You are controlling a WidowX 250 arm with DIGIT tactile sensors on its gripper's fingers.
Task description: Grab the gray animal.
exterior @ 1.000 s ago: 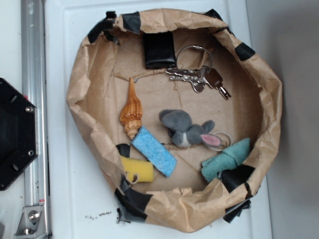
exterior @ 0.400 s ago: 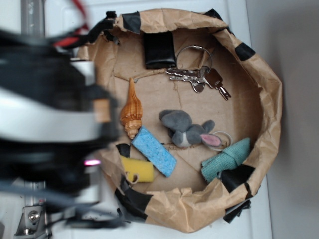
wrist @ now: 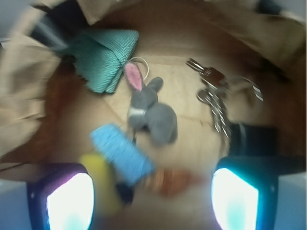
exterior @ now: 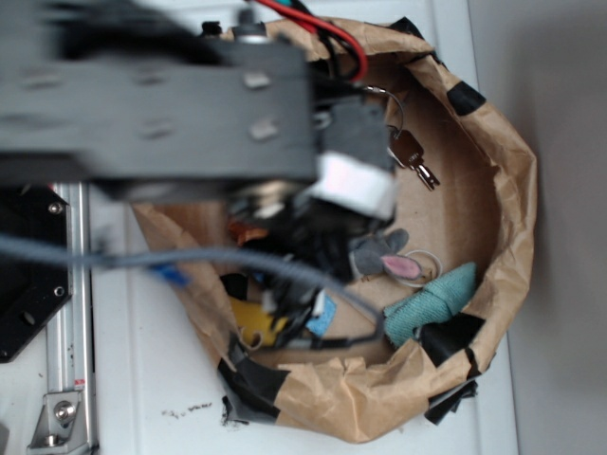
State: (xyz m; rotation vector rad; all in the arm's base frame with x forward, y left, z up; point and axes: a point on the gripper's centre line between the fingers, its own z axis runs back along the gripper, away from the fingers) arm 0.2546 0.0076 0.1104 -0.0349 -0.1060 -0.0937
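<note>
Most of the gray animal [exterior: 377,252] hides under the blurred arm; gripper [wrist: 151,191] spread wide.

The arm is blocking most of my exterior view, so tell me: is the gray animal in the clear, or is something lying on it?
Observer: In the wrist view the gray animal lies whole and uncovered, with nothing on top of it.
Operator: Are the fingers on it?
Observer: No. The fingers stand wide apart at the bottom edge of the wrist view, with nothing between them.
Operator: Is anything crowding it?
Observer: The blue sponge lies right beside its body. The wrist view is too blurred to tell whether they touch.
</note>
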